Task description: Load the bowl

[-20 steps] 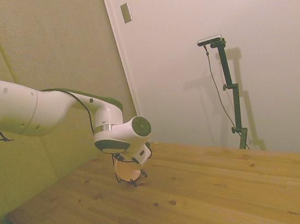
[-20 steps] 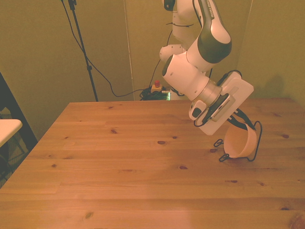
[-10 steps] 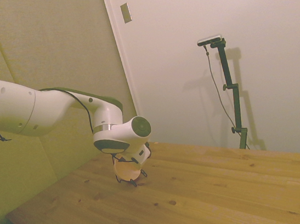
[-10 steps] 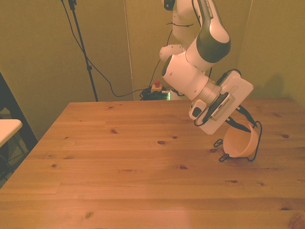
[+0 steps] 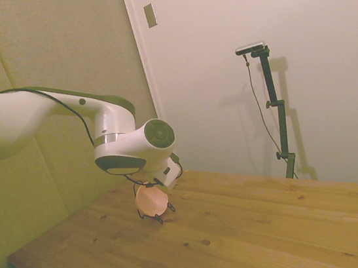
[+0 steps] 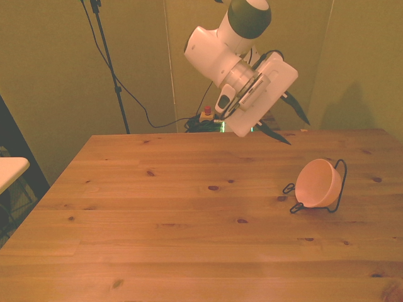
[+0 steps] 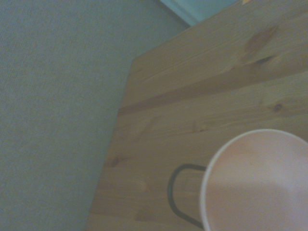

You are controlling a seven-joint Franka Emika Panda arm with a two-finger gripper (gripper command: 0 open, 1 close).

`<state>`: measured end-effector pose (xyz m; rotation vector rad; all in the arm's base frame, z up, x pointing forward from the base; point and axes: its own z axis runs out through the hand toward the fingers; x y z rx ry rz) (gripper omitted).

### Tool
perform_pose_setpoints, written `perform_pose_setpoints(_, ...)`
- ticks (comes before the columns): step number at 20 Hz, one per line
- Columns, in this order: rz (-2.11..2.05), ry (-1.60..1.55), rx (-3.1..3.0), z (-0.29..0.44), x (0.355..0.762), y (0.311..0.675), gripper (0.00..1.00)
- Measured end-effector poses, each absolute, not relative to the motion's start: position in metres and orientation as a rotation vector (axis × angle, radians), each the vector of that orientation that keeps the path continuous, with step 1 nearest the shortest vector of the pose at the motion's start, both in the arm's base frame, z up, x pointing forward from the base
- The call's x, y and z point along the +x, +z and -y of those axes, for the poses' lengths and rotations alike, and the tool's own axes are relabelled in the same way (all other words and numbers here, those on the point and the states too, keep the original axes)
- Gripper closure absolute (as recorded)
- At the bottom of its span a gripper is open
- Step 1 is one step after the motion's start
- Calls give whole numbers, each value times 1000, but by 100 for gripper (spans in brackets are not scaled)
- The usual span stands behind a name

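Bowl (image 6: 318, 182) sits tilted on its side in a black wire rack (image 6: 339, 184), mouth facing the front view's left, near the wooden surface's (image 6: 164, 220) right edge in that view. Hand (image 6: 284, 124) is raised above and behind the bowl, apart from it, fingers spread and holding nothing. The surface toward the front view's left is bare wood.

The gripper (image 6: 281, 123) is now lifted clear of the bowl (image 6: 318, 182), fingers spread and empty, where it was closed around it a second ago. The bowl is left tilted in the black wire rack (image 6: 337, 186), unheld.
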<state>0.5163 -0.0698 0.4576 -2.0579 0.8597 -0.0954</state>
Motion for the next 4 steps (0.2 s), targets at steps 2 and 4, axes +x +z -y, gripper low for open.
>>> perform_pose_setpoints(2,-894,-102,-2108,82,500,467,0)
perform_pose_setpoints(4,-926,-108,-2149,92,486,474,0)
